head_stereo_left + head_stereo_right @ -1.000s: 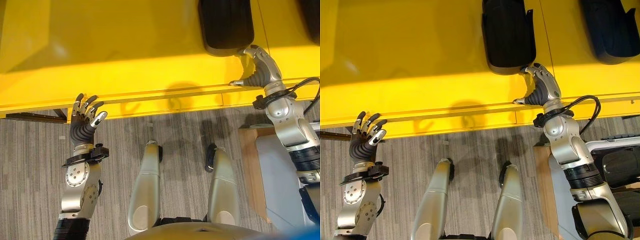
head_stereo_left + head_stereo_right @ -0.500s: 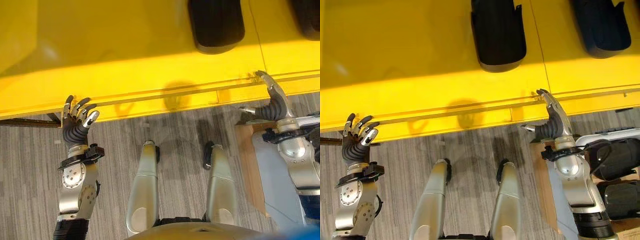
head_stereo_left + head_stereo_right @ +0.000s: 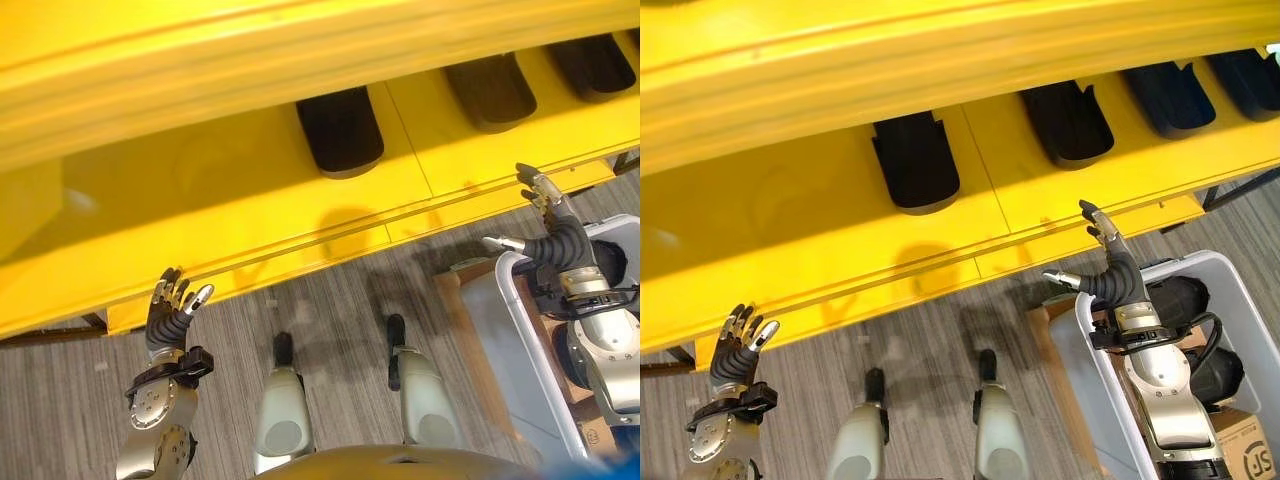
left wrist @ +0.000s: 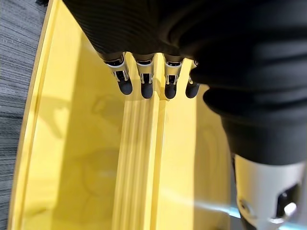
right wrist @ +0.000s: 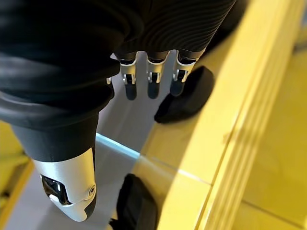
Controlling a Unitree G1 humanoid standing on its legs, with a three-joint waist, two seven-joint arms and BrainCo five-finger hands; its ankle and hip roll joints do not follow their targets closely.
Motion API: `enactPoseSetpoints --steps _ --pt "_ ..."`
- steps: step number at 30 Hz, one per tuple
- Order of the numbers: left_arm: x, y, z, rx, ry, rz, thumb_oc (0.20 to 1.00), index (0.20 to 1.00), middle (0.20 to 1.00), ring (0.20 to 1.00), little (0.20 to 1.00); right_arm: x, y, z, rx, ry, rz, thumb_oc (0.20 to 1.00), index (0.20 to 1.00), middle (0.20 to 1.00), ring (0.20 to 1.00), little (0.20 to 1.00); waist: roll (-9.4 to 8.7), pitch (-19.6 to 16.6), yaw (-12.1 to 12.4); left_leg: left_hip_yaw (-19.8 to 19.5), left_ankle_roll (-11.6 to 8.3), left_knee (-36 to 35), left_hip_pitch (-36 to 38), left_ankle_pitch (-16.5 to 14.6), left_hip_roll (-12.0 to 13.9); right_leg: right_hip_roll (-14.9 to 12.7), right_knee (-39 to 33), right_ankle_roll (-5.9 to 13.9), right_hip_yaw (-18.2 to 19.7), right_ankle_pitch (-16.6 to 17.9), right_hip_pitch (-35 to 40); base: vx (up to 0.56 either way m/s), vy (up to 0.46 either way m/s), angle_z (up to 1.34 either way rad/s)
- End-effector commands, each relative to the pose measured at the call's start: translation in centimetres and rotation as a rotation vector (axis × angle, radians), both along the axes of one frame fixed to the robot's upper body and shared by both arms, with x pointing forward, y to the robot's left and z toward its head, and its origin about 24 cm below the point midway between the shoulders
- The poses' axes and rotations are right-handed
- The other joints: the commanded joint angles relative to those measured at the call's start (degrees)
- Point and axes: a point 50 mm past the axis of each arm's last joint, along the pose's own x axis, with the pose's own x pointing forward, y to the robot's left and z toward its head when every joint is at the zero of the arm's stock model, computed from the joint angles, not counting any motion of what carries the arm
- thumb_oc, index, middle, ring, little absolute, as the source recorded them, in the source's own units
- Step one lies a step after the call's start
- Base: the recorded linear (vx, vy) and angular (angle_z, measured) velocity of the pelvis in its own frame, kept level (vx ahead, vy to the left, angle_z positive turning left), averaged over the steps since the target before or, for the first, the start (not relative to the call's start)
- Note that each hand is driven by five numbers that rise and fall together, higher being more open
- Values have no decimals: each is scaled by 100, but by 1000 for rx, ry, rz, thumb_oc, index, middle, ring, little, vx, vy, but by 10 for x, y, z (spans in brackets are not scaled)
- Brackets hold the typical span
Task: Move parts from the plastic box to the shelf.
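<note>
A yellow shelf (image 3: pixel 820 230) carries several black moulded parts, one at its middle (image 3: pixel 915 160) and more to the right (image 3: pixel 1070 122). At the lower right stands the white plastic box (image 3: pixel 1240 268), with black parts (image 3: pixel 1175 298) lying in it. My right hand (image 3: pixel 1110 275) hangs open and empty over the box's far-left corner, just short of the shelf's front edge. In the right wrist view its fingers (image 5: pixel 152 79) are straight, with a black part (image 5: pixel 184 96) past them. My left hand (image 3: pixel 168 318) is raised open at the lower left, its fingers (image 4: pixel 146 88) by the shelf's front lip.
An upper yellow shelf beam (image 3: pixel 890 60) overhangs the parts. The box rests on a wooden board (image 3: pixel 1060 360), and a cardboard carton (image 3: pixel 1245 450) sits inside it at the bottom right. Grey striped carpet (image 3: pixel 930 350) lies in front of the shelf.
The camera has shifted, bringing more shelf and the box into view. My right hand has left the black part on the shelf and drawn back over the box. The left hand stays raised.
</note>
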Motion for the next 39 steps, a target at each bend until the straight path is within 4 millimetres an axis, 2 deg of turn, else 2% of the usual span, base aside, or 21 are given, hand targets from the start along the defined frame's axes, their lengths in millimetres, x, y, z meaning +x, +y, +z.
enactPoseSetpoints --steps 1,2,3,6,7,10,11,12,13,14,15,17,18,19,20,22,27,34,35,39 --pt "45 -13 64 82 -361 -178 1000 1000 1000 1000 1000 2 5 5 149 -86 4 1000 1000 1000 1000 1000 148 -288 -207 -433 109 -509 -382 778 202 -12 141 -51 35 -669 254 8 -18 -7" --pt "46 -15 65 67 -377 -171 1000 1000 1000 1000 1000 2 8 10 167 -119 13 1000 1000 1000 1000 1000 202 -322 -228 -383 82 -683 -285 896 234 18 120 -54 74 -653 262 -24 -49 2" --pt "49 -20 61 45 -375 -172 1000 1000 1000 1000 1000 2 8 5 230 -113 2 1000 1000 1000 1000 1000 284 -413 -291 -277 -14 -916 -172 1118 369 143 166 -107 102 -712 258 -35 -84 -1" --pt "52 -27 55 7 -366 -175 1000 1000 1000 1000 1000 -3 2 1 243 -103 -18 1000 1000 1000 1000 1000 318 -418 -348 -210 -36 -724 -190 1381 612 448 364 -323 206 -876 227 -38 -247 -31" --pt "50 -31 51 -10 -359 -189 1000 1000 1000 1000 1000 -6 -2 -1 250 -88 -21 1000 1000 1000 1000 1000 274 -338 -384 -162 -16 -342 -280 1441 646 545 294 -434 200 -916 355 -20 -291 -35" --pt "46 -34 44 -26 -337 -197 1000 1000 1000 1000 1000 -13 -10 -6 255 -72 -51 1000 1000 1000 1000 1000 182 -236 -404 -114 81 325 -448 1561 712 643 31 -603 187 -860 589 0 -248 -26" --pt "46 -34 43 -23 -329 -201 1000 1000 1000 1000 1000 -14 -11 -8 254 -56 -54 1000 1000 1000 1000 1000 146 -203 -395 -111 142 558 -507 1525 618 640 -94 -628 185 -817 664 25 -157 -9" --pt "46 -33 42 -26 -324 -196 1000 1000 1000 1000 1000 -14 -10 -9 244 -47 -50 1000 1000 1000 1000 1000 130 -177 -359 -266 214 593 -518 1354 383 641 -186 -605 238 -783 684 33 -50 -10" --pt "44 -31 40 -22 -315 -183 1000 1000 1000 1000 1000 -13 -8 -10 240 -43 -45 1000 1000 1000 1000 1000 127 -147 -263 -618 300 597 -580 1145 -109 650 -275 -582 354 -727 703 49 39 -13" --pt "41 -28 40 -17 -311 -171 1000 1000 1000 1000 1000 -12 -5 -10 254 -37 -26 1000 1000 1000 1000 1000 101 -134 -195 -950 407 561 -670 737 -622 649 -342 -534 489 -661 716 101 78 -33" --pt "38 -27 40 -11 -310 -162 1000 1000 1000 1000 1000 -10 -2 -12 260 -27 -8 1000 1000 1000 1000 1000 97 -110 -71 -1430 462 459 -756 551 -1142 739 -400 -490 722 -584 731 105 54 -73" --pt "35 -26 41 -7 -324 -158 1000 1000 1000 1000 1000 -7 2 -12 253 -19 12 1000 1000 1000 1000 1000 112 -127 17 -1906 460 215 -839 612 -1495 903 -567 -450 1107 -445 762 137 76 -144" --pt "32 -25 41 -15 -332 -145 1000 1000 1000 1000 1000 0 7 -13 225 -7 32 1000 1000 1000 1000 1000 129 -176 203 -2727 480 24 -908 721 -2028 1096 -736 -405 1565 -324 778 137 131 -140" --pt "31 -25 41 -31 -339 -133 1000 1000 1000 1000 1000 3 10 -12 222 -14 44 1000 1000 1000 1000 1000 124 -222 270 -2956 482 -13 -928 736 -2160 1155 -816 -366 1774 -265 771 123 175 -202" --pt "29 -30 37 -79 -347 -134 1000 1000 1000 1000 1000 4 14 -11 249 -14 69 1000 1000 1000 1000 1000 124 -303 251 -2702 516 -259 -781 711 -1984 1226 -942 -313 1991 -179 796 53 173 -158" --pt "31 -34 35 -96 -342 -147 1000 1000 1000 1000 1000 4 15 -12 245 -13 57 1000 1000 1000 1000 1000 87 -317 261 -2511 575 -220 -749 668 -1963 1134 -985 -256 1999 -86 748 32 215 -103" --pt "29 -27 35 -69 -321 -133 1000 1000 1000 1000 1000 5 22 -16 287 -1 61 1000 1000 1000 1000 1000 -33 -475 249 -1999 744 -493 -549 590 -1822 1040 -1064 -44 2347 104 651 25 203 -72" --pt "35 -24 39 -35 -318 -126 1000 1000 1000 1000 1000 5 27 -17 293 6 55 1000 1000 1000 1000 1000 -144 -517 141 -1546 918 -646 -308 520 -1781 941 -864 150 2523 121 555 5 168 -48" --pt "37 -25 39 -22 -312 -134 1000 1000 1000 1000 1000 5 26 -17 305 -1 35 1000 1000 1000 1000 1000 -179 -526 55 -1365 1006 -712 -165 458 -1788 896 -784 250 2606 130 555 -7 220 -65" --pt "43 -28 40 -6 -301 -158 1000 1000 1000 1000 1000 4 27 -21 320 7 22 1000 1000 1000 1000 1000 -178 -507 -83 -1151 1095 -810 33 359 -1797 867 -498 349 2607 88 460 10 173 -43"
